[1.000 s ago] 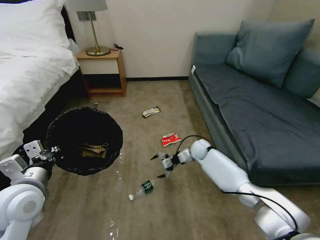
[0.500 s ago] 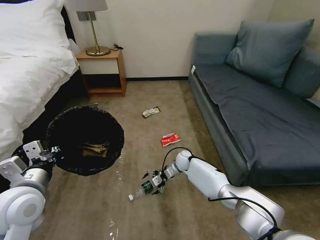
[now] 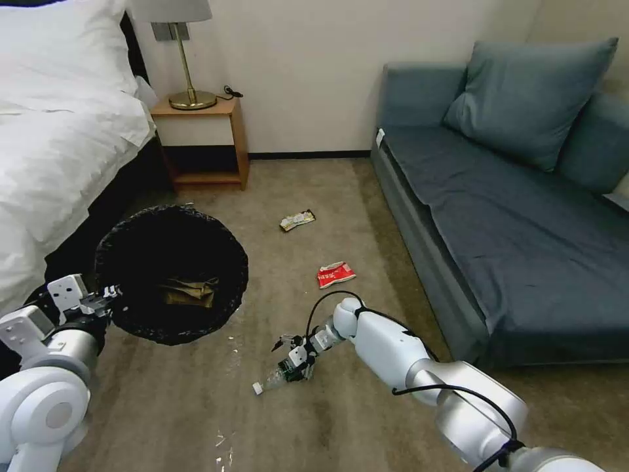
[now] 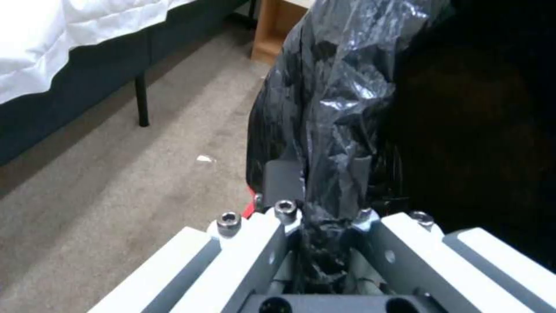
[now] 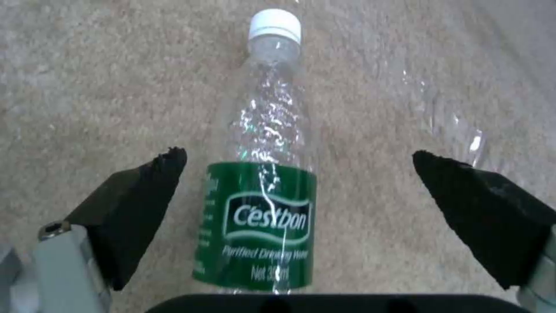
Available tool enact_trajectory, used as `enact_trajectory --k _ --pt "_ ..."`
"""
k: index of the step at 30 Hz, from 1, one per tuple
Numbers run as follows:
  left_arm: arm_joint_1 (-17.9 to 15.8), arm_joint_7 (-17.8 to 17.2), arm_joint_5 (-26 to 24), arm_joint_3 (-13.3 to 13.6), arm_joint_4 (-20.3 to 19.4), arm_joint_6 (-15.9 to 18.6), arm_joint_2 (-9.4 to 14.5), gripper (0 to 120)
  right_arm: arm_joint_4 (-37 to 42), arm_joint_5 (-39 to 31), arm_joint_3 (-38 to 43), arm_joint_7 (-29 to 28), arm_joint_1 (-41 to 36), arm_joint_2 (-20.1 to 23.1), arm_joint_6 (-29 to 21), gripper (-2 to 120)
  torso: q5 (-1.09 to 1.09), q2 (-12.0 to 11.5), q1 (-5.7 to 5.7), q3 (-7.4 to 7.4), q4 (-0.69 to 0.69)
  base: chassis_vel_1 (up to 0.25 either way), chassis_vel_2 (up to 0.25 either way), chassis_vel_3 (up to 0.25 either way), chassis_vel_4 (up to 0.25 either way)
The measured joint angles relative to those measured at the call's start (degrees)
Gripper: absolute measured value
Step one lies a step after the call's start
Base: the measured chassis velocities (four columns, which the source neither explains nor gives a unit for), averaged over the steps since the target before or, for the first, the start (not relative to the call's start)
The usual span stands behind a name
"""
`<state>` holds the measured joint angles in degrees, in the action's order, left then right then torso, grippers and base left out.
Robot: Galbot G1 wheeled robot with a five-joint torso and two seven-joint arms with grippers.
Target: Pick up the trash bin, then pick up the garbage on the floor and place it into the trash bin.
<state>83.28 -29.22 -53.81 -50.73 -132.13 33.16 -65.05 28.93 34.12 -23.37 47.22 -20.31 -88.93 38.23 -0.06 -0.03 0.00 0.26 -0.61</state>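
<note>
Left gripper [image 4: 324, 204] clamped on the bin's [image 3: 171, 274] bag-lined rim, bin held off the floor near the bed [image 3: 59, 131]; paper bag [image 3: 189, 292] inside. Right gripper [image 5: 298, 191] low over the bottle [image 5: 263, 187], fingers [image 5: 145, 195] spread wide on both sides, not touching, carpet showing either side. Bottle lies flat, cap [image 5: 276, 21] pointing away from the gripper. Red wrapper [image 3: 335, 274] and yellowish wrapper [image 3: 297, 219] sit on open floor [image 3: 367, 419] between bin and sofa [image 3: 498, 216].
</note>
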Motion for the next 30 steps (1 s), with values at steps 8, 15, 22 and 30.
enact_trajectory --k 8,15,22,30 --pt "0.3 0.2 0.0 0.0 -0.5 -0.1 -0.1 0 -2.1 2.4 0.4 -0.5 0.7 -1.9 0.1 100 -0.01 0.0 0.0 0.0 0.01 0.0 0.0 0.0 0.0" --pt "0.4 0.2 -0.1 0.1 -1.2 -0.1 -0.2 0 -4.4 4.3 0.5 -1.6 1.1 -2.3 -0.1 100 0.0 0.0 0.0 0.0 0.01 0.0 0.0 0.0 0.0" --pt "0.7 0.2 -0.1 0.0 -1.7 -0.1 -0.2 0 -7.4 5.3 1.5 -1.9 1.5 -3.0 -0.1 100 0.0 0.0 0.0 0.0 0.01 0.0 0.0 0.0 0.0" --pt "1.1 0.3 -0.1 0.1 -2.1 -0.1 -0.3 0 -9.2 7.6 2.9 -2.5 2.3 -3.3 0.0 100 0.0 0.0 0.0 0.0 0.02 0.0 0.0 0.0 0.0"
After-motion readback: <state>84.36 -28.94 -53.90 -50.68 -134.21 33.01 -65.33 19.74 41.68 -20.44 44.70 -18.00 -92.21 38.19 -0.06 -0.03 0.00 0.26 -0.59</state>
